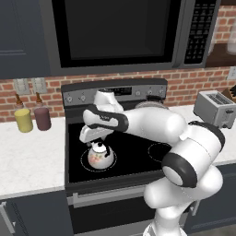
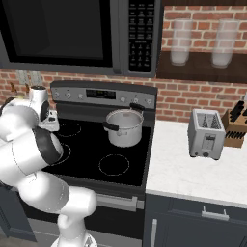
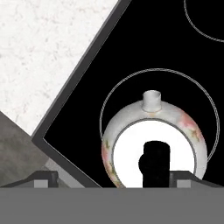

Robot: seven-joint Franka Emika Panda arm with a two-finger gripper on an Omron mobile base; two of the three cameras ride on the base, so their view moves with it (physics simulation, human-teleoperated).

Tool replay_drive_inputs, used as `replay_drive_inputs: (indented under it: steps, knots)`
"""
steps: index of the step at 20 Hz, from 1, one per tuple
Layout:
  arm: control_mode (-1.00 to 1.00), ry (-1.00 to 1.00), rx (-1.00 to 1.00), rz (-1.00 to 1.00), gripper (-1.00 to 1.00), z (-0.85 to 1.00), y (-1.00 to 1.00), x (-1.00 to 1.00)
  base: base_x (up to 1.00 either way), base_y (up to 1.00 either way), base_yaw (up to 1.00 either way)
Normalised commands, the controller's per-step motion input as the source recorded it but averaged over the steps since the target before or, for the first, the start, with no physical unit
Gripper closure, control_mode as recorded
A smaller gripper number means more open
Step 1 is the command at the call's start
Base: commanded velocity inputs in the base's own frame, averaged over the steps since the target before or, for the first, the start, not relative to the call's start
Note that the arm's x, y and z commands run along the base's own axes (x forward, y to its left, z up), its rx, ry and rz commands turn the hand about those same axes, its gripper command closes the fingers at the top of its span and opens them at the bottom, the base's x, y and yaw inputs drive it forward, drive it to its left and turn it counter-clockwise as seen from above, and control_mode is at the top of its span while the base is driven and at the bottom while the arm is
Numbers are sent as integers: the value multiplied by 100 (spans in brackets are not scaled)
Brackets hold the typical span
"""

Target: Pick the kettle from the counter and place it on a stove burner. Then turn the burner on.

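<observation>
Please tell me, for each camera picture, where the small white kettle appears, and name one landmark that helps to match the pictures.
Left base view: the kettle sits left of centre, inside the front left burner ring.
Right base view: the arm covers that spot, so I cannot find it.
Hand view: bottom centre, seen from above.
Shared landmark: the black cooktop with its white rings.

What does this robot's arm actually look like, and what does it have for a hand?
The arm is a chain of fat, rounded, glossy white segments, like sections of pipe, joined by dark bands at the joints. No loose cables show on it. Its hand is a white block ending in the gripper, whose two small dark grey, blocky fingers appear in the hand view.
</observation>
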Motion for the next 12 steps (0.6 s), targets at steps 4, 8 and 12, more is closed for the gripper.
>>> replay_drive_inputs:
  steps: [4,8,12]
  knots:
    - [-100,-5,-4,-1,-100,46,0,-27,0,0,0]
    - [-100,-8,-8,-9,-100,49,-2,-22,0,0,0]
    - [-100,-3,-4,-14,-100,53,-15,0,0,0,0]
